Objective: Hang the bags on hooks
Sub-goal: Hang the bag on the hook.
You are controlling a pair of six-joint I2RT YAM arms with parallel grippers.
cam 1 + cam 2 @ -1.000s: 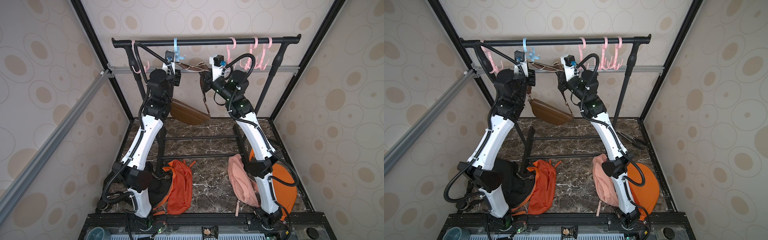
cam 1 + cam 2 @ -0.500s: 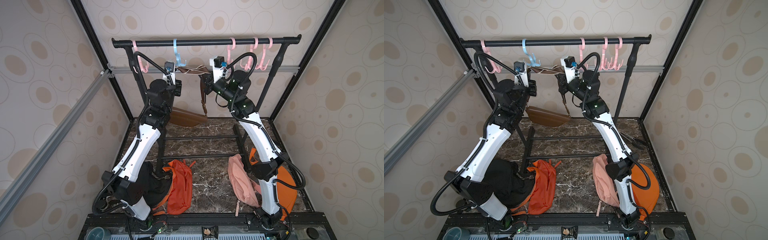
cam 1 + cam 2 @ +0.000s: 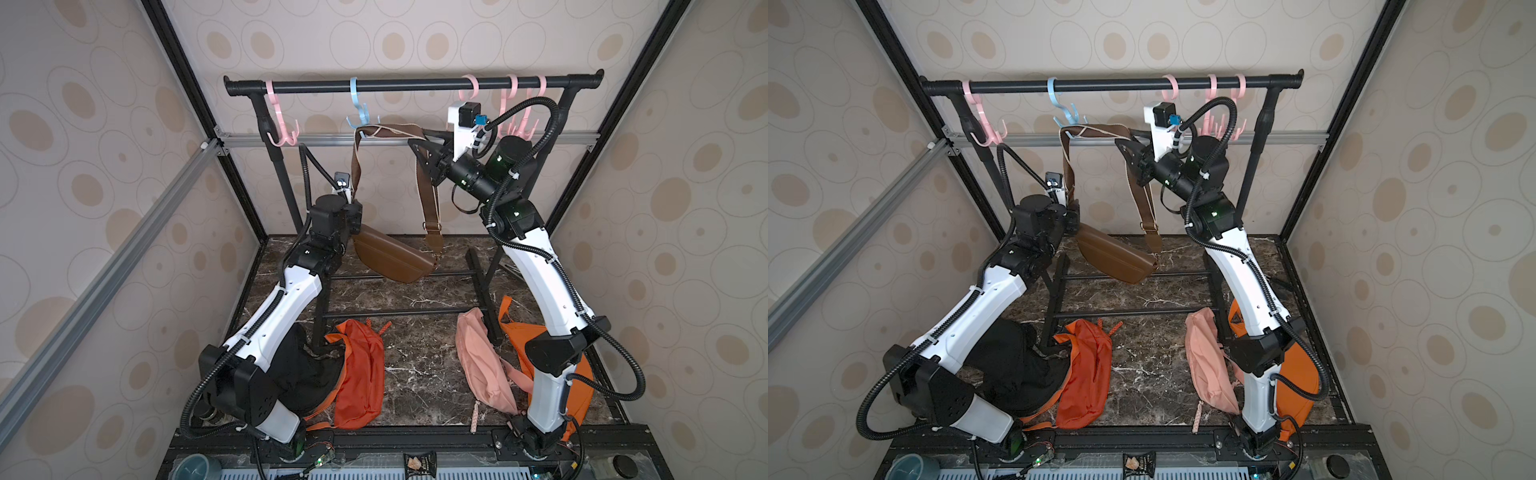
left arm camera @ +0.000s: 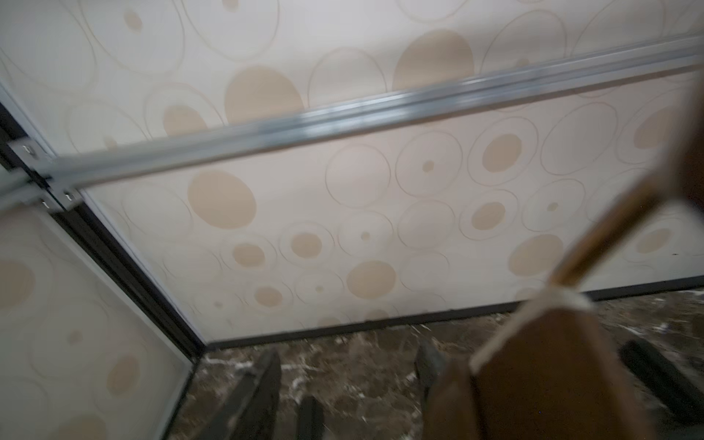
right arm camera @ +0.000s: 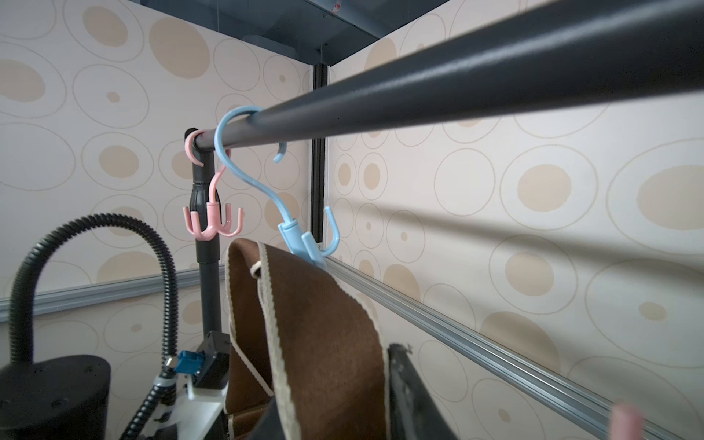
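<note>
The brown bag (image 3: 390,257) (image 3: 1113,257) hangs by its brown strap (image 3: 395,131) (image 5: 324,335) from the blue hook (image 3: 359,114) (image 3: 1065,112) (image 5: 304,236) on the black rail (image 3: 415,85). My left gripper (image 3: 355,218) (image 4: 344,365) sits beside the bag's upper end, open, with nothing between its fingers; the bag's brown corner (image 4: 552,373) lies just outside one finger. High up near the rail, my right gripper (image 3: 424,158) (image 5: 339,381) stands open, and the strap passes loosely between its jaws.
Pink hooks (image 3: 284,133) (image 3: 519,120) hang along the rail. On the marble floor lie an orange bag (image 3: 359,374), a pink bag (image 3: 482,365), a second orange bag (image 3: 519,345) and a black bag (image 3: 307,374). The rack's lower bars (image 3: 399,311) cross the middle.
My left gripper let go of the strap at the blue hook, dropped to the bag's body and opened. The right jaws opened around the strap. The bag now hangs lower.
</note>
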